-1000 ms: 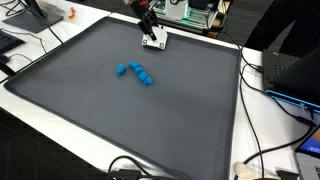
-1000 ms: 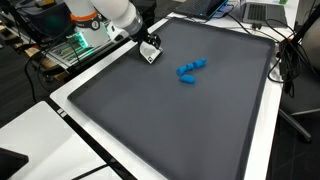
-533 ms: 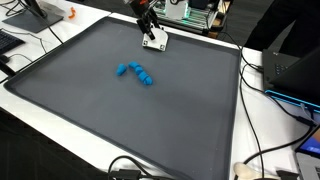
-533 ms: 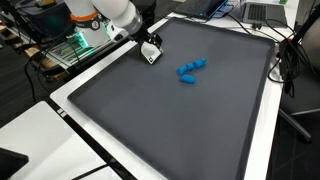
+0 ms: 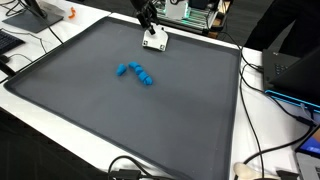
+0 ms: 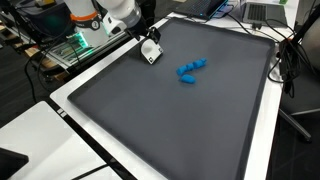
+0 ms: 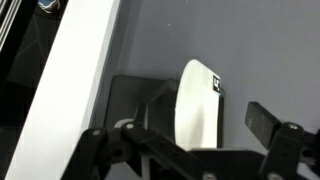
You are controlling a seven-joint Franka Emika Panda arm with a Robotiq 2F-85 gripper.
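My gripper (image 5: 148, 15) hangs open just above a small white block with a black mark (image 5: 155, 41), which lies at the far edge of a large dark grey mat (image 5: 120, 125). In the wrist view the white block (image 7: 197, 100) sits on a dark base between my spread fingers (image 7: 185, 135), untouched by either. Both exterior views show the gripper (image 6: 140, 36) clear of the block (image 6: 151, 53). A blue knobbly toy (image 5: 136, 73) lies near the mat's middle, well away from the gripper; it also shows in the other exterior view (image 6: 190, 69).
The mat (image 6: 180, 125) lies on a white table (image 5: 265, 130). Cables (image 5: 262, 150) run along the table's side. Electronics (image 5: 195, 12) stand behind the gripper, an orange item (image 5: 71, 14) at the far corner, and a laptop (image 6: 262, 12) beyond the mat.
My gripper has risen a little away from the white block. The block and the blue toy have stayed in place.
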